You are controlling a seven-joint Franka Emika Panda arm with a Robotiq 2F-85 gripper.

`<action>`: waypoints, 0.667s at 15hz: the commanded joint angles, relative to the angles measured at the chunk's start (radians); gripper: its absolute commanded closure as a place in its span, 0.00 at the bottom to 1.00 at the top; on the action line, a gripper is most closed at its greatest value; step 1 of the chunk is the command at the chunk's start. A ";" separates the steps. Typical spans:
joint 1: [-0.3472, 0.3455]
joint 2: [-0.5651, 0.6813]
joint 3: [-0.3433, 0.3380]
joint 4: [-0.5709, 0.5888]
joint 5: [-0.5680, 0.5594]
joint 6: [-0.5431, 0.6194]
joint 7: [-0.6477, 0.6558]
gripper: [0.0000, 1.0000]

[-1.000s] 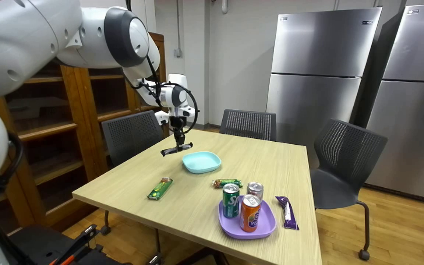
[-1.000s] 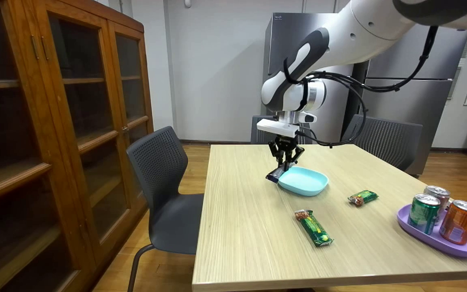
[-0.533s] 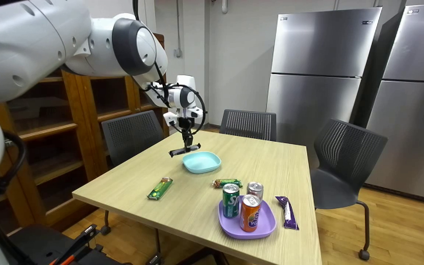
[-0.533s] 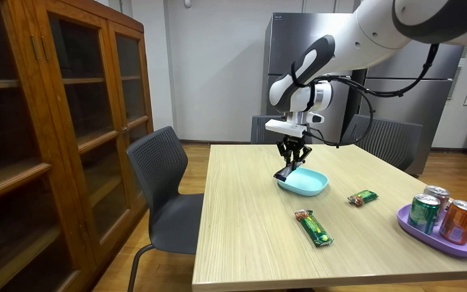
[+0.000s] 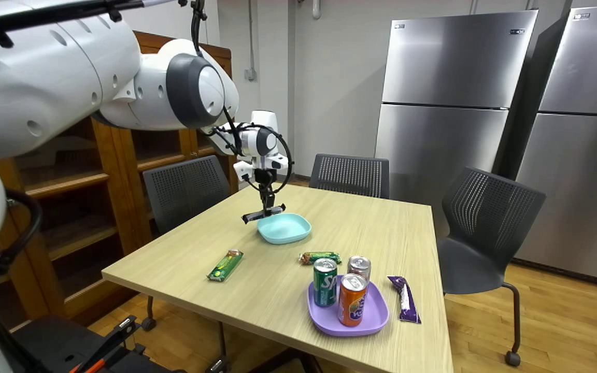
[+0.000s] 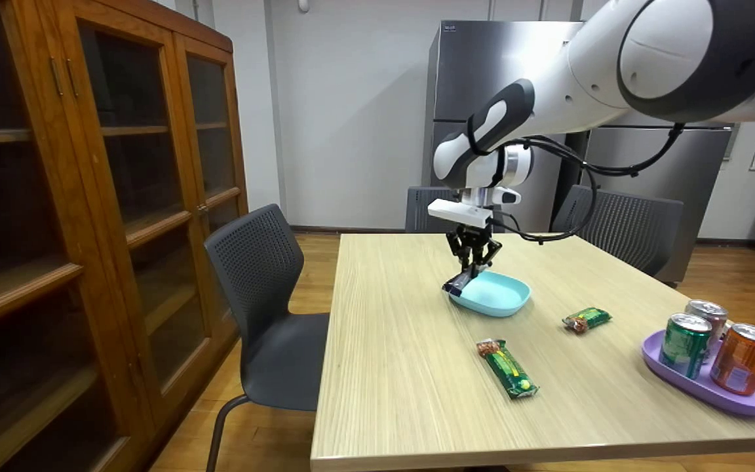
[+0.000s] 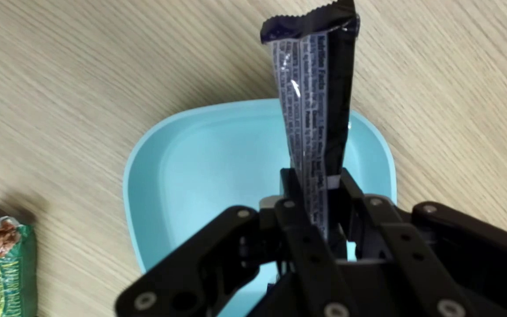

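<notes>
My gripper (image 7: 315, 180) is shut on a dark-wrapped snack bar (image 7: 313, 97), whose label has small print. The gripper also shows in both exterior views (image 5: 266, 207) (image 6: 472, 265). The bar (image 5: 253, 216) lies crosswise in the fingers, roughly level, and its near end (image 6: 457, 284) tilts a little down. A light-blue plate (image 7: 209, 167) is below the gripper. The bar overlaps the plate's edge, and one end reaches past the rim. The plate also shows in both exterior views (image 5: 284, 228) (image 6: 499, 295). Whether the bar touches the plate I cannot tell.
Green-wrapped bars (image 5: 225, 265) (image 5: 320, 258) lie on the wooden table (image 5: 174, 259). A purple plate (image 5: 324, 324) holds a green can (image 5: 325, 283), an orange can (image 5: 352, 300) and a silvery can (image 5: 359, 267). A purple-wrapped bar (image 5: 406, 300) lies beside it. Chairs (image 5: 485, 228) surround the table.
My gripper has moved with the dark bar towards the light-blue plate, to the right in both exterior views. It then sank slightly, and the upper arm came down. The other objects have not moved.
</notes>
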 commanded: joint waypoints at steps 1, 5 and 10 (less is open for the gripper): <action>-0.009 0.070 -0.005 0.130 0.003 -0.059 0.031 0.94; -0.017 0.111 -0.012 0.191 0.001 -0.077 0.055 0.94; -0.022 0.153 -0.013 0.251 -0.001 -0.098 0.078 0.94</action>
